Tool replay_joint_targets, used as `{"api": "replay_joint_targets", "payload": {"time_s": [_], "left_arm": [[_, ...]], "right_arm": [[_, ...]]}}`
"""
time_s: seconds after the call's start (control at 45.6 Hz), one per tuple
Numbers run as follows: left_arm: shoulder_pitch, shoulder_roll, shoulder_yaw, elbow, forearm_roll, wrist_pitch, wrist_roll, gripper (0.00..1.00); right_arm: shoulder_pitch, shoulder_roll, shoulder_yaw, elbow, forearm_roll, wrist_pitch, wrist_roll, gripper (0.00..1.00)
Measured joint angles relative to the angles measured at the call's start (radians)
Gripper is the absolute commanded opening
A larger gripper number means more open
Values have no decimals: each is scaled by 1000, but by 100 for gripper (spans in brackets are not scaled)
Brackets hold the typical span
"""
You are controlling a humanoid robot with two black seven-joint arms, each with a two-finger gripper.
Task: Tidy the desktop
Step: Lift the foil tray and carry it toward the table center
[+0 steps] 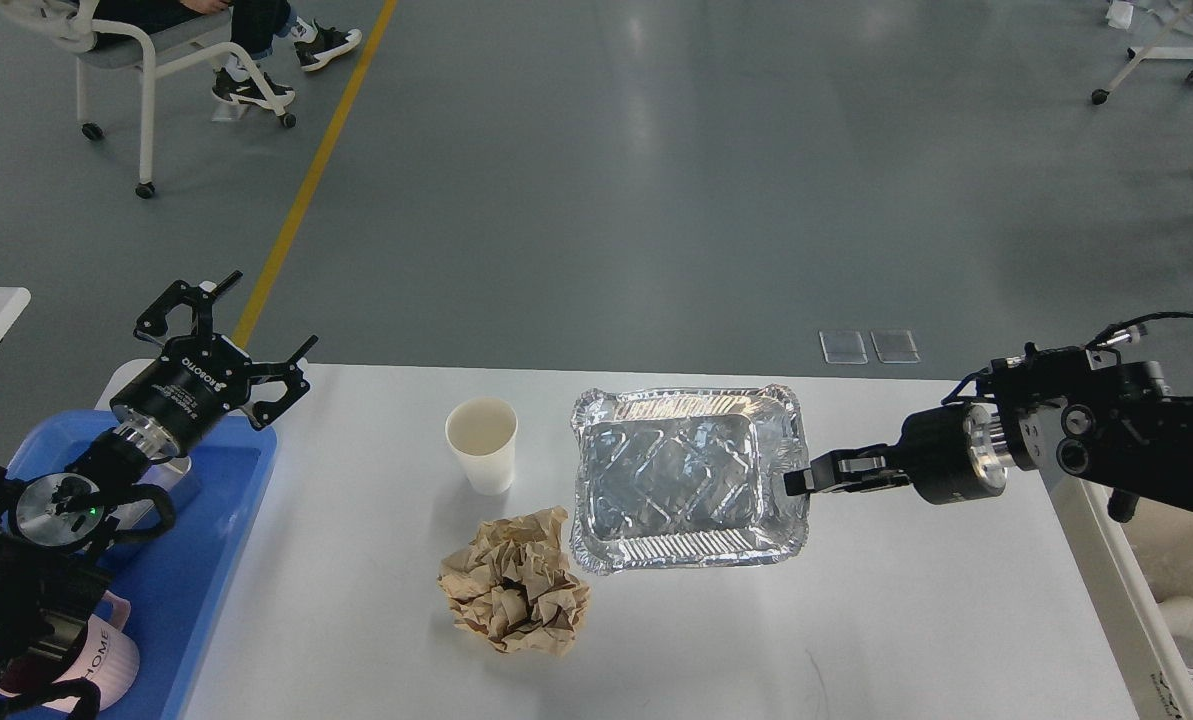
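Desk: white, rounded corners, fills the lower centre of the head view; long axis runs 9 to 3 o'clock, its near edge cut off by the bottom of the view.

Right end effector: over the desk's right half, pointing toward 9 o'clock, fingers closed narrow on the right rim of the foil tray. Tray's open side faces up toward the camera; long axis roughly 9 to 3 o'clock. The tray is held up in the air, clear of the desk.

Left end effector: at the desk's far left corner, above the edge of the blue tray; fingers spread wide, holding nothing, pointing toward 1 o'clock.

Paper cup: upright, mouth up, just at 9 o'clock of the foil tray. Crumpled brown paper: at 6 o'clock of the cup, below the foil tray's raised near left corner, not touching it.

Hard to make out: the left arm covers much of the blue tray. A white bin at the desk's right edge is cut off by the view's border.
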Motion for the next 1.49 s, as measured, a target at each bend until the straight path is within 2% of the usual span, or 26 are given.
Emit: {"api": "replay_joint_targets", "payload": {"time_s": [0.263,0.57,0.679,0.855,1.008,1.074,1.227,1.315,1.402,1.49], "left_arm": [[-5,6,0,0,67,38,-6,97],[-30,34,9,-1,108,17,-11,97],[-41,77,12,-2,110,16,-12,97],[-45,97,20,-2,115,16,-16,97],[-39,90,26,-1,115,34,-101,97],[-42,89,42,-1,119,56,-123,97],[-42,104,84,-2,135,65,-135,97],[-42,115,162,-21,189,62,-135,97],[-47,157,275,-97,280,88,-138,97],[-44,222,356,-211,398,151,-150,97]], "right_arm": [[57,99,-2,-3,7,103,-4,0],[68,126,-21,-24,91,251,-39,0],[76,129,-40,-37,136,278,-61,0],[88,152,-58,-57,178,285,-67,0],[82,186,-64,-90,182,279,-67,0],[78,189,-65,-93,182,277,-67,0],[74,188,-65,-96,184,272,-67,0],[74,186,-65,-96,194,271,-67,0],[81,181,-65,-95,198,271,-68,0],[88,176,-65,-94,199,269,-69,0]]}}
